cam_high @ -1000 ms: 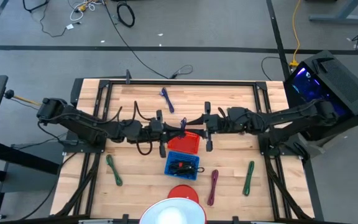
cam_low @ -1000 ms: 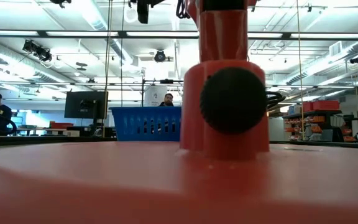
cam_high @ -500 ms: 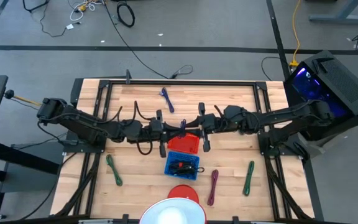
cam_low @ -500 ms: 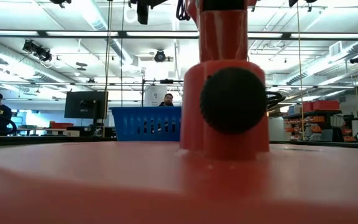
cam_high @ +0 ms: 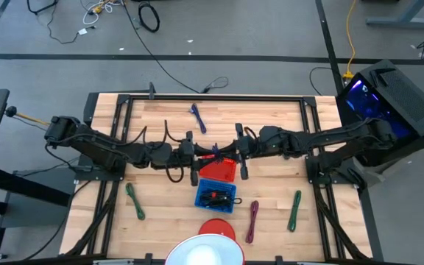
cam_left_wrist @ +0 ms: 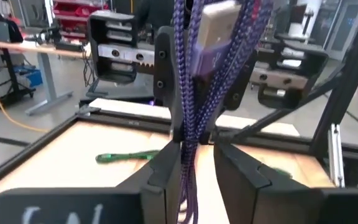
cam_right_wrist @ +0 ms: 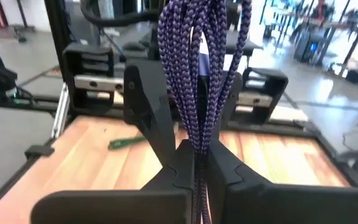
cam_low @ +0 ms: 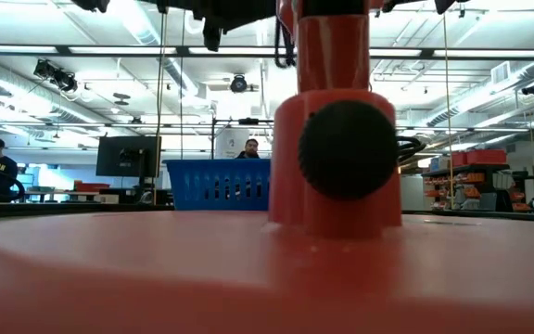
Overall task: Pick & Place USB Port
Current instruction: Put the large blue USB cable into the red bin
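The high view looks straight down on the whole desk [cam_high: 168, 118]. The low view sits at desk height, close behind a red stand [cam_low: 336, 121]. Both wrist views face each other across the purple braided cable [cam_left_wrist: 188, 87].

My low view: red stand [cam_low: 336, 139] fills frame, top cut by upper edge; blocks nearly all of table. Only blue basket [cam_low: 217, 184] peeks out behind it, right end hidden.

High view: purple cable [cam_high: 217, 150] between my two grippers too small to make out, mostly covered by arms. White round object [cam_high: 206, 252] cut by bottom edge. Contents of blue basket: dark tangle, can't identify.

Left wrist view: cable's lower end visible between my fingers [cam_left_wrist: 166, 167]; background blurred.
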Robot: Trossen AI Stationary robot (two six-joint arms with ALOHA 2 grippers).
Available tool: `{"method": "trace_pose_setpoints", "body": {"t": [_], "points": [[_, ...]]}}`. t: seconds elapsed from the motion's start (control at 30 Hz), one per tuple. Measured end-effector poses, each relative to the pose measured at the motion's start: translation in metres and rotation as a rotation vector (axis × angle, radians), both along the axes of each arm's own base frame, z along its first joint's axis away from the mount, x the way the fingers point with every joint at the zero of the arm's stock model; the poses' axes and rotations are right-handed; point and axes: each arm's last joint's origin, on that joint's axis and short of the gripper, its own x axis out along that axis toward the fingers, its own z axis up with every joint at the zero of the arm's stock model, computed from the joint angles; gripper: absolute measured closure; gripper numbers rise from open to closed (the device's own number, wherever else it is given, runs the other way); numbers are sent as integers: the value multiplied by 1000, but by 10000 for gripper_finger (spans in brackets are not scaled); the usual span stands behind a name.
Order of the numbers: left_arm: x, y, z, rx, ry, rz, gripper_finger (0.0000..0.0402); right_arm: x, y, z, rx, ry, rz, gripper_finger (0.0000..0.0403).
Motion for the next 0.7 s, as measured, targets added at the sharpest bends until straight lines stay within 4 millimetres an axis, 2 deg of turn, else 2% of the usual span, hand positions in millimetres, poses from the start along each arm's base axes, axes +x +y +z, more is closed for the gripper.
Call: {"method": "trace_pose_setpoints", "body": {"t": [0.23,0.33,0.47,0.53,0.63,0.7], "points": [[-5,0,5,8,19,25,303,-8,1,-32,4,294,-46,394],[-11,1,3,32,89,43,303,-10,2,-27,-15,276,-88,394],[-20,3,10,14,105,58,303,-13,2,-43,14,285,-78,394],[-23,4,8,22,143,58,303,-14,1,-47,38,236,-77,394],[-27,4,6,23,188,83,303,-20,-3,-66,71,245,-92,394],[-30,6,3,29,224,129,303,-21,-6,-71,87,221,-107,394]]}}
